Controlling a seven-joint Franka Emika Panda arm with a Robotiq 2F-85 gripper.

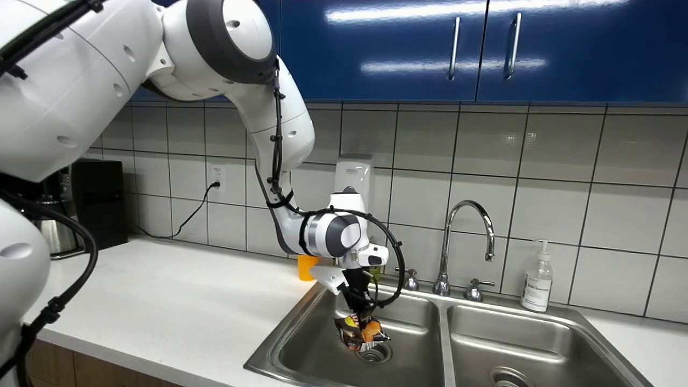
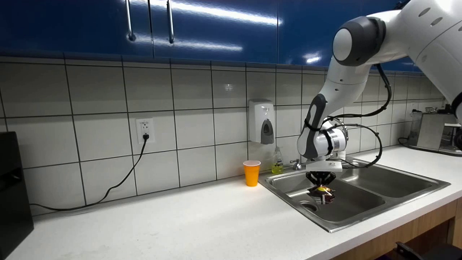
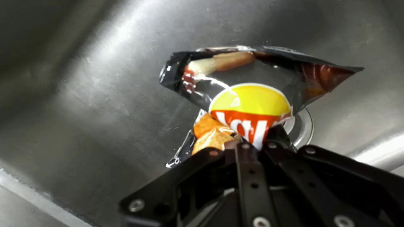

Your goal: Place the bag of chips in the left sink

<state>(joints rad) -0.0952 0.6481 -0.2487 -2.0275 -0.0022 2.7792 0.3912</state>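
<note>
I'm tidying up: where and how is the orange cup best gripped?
Probably around mid-height of the orange cup, coming level over the counter, from the side away from the tiled wall that backs it: it stands upright, its round body narrowing slightly downward.

The bag of chips (image 3: 252, 91) is thin plastic film, crinkled and glossy, with sharp highlights. The sink (image 1: 446, 336) is satin metal, the floor of its left basin (image 3: 107, 104) finely scratched; the faucet (image 1: 445, 247) at the far edge is mirror-bright chrome. The end effector (image 3: 257, 145) is matt, studded with shiny metal pins (image 3: 136, 205); the arm (image 1: 59, 102) has a hard, smooth shell with a soft sheen. The desk (image 1: 172, 301) is smooth and nearly matt, with wood-grained panels (image 1: 102, 371) on the near side. On the far side, the wall tiles (image 1: 618, 217) are lightly glazed and the cabinets (image 1: 398, 43) high-gloss, with metal handles (image 1: 454, 48). Left of the sink, the cup (image 2: 251, 175) is smooth plastic. At far left, a partly hidden carafe (image 1: 58, 234) seems to be brushed metal.
</note>
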